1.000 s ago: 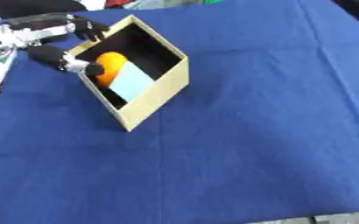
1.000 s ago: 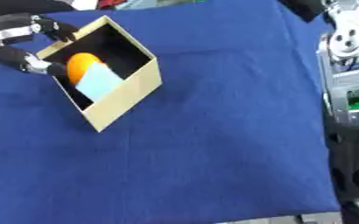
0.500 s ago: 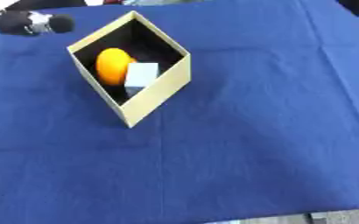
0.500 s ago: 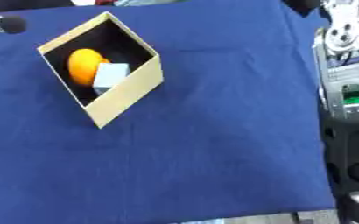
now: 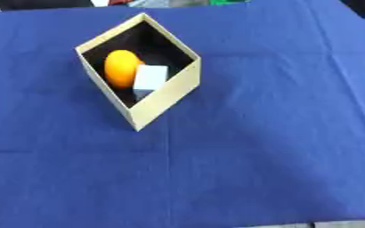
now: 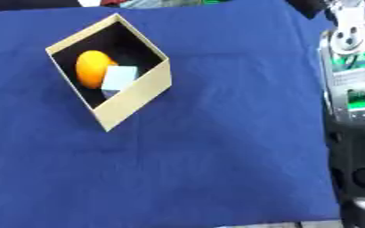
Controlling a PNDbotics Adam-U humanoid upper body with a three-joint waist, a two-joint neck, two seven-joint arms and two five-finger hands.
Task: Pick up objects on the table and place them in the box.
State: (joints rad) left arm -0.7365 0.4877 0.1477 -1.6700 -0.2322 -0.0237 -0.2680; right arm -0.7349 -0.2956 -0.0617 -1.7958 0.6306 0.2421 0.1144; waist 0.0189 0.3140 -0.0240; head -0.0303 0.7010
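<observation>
- Neither of your hands shows fully in either eye view, so you can't read their fingers from here.
- Your box [image 5: 164,98] sits on the blue cloth [image 5: 256,147], up and to the left, turned so one corner points toward you.
- Inside it lies an orange [image 5: 120,68], against the left wall.
- A pale block [image 5: 150,78] rests just right of the orange, touching it, near the box's front wall.
- Along the right edge of the right eye view is your own right arm, grey with green markings, off the cloth.
</observation>
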